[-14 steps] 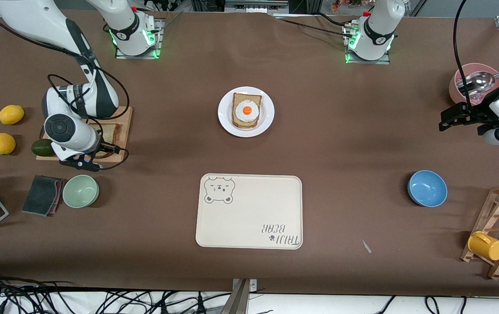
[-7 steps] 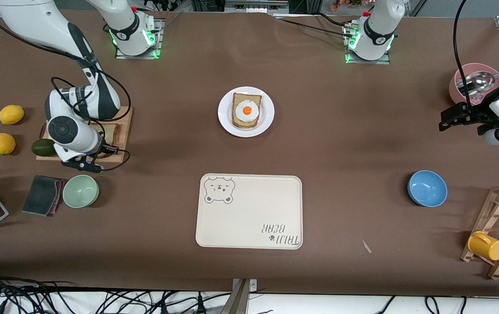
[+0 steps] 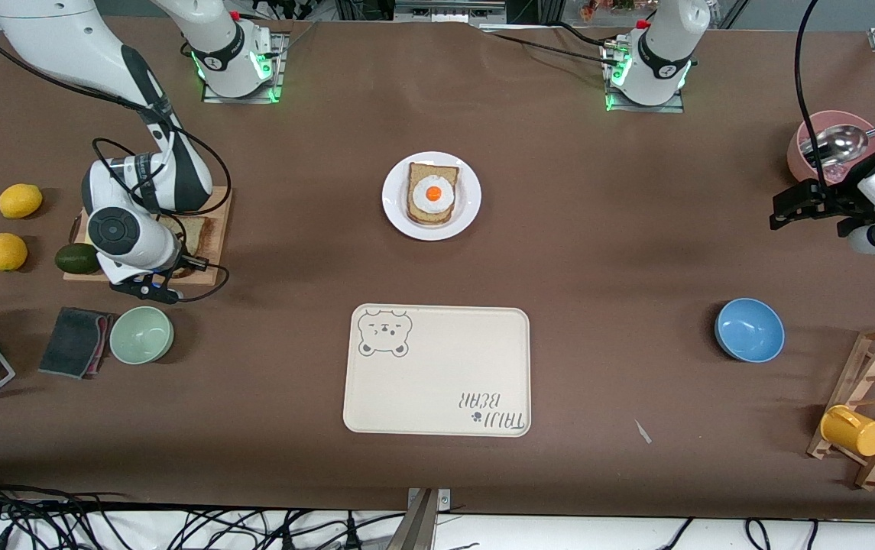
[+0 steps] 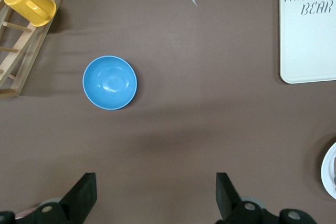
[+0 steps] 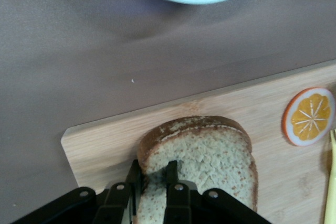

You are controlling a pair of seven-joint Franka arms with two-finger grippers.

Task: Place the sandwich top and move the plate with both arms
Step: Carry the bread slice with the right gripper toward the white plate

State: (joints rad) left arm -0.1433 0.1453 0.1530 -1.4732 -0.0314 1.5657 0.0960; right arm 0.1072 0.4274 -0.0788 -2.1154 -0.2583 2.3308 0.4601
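Note:
The sandwich top (image 3: 198,228), a brown speckled slice with a dark crust, lies on the wooden cutting board (image 3: 220,229) toward the right arm's end of the table. My right gripper (image 3: 174,265) is closing on the slice's crust edge, as the right wrist view (image 5: 153,174) shows on the slice (image 5: 210,150). The white plate (image 3: 469,218) holds a bread slice with a fried egg (image 3: 432,194) at mid-table. My left gripper (image 3: 779,211) waits open and empty over bare table near the pink bowl, and it shows in the left wrist view (image 4: 155,184).
Two lemons (image 3: 20,200), an avocado (image 3: 74,258), a green bowl (image 3: 141,334) and a dark cloth (image 3: 74,341) surround the board. The bear-print tray (image 3: 437,370) lies nearer the camera than the plate. A blue bowl (image 3: 749,329), a pink bowl with a spoon (image 3: 827,145) and a mug rack (image 3: 869,405) stand at the left arm's end.
My right hand has lowered a little over the cutting board, staying at the bread slice. The left arm has not moved.

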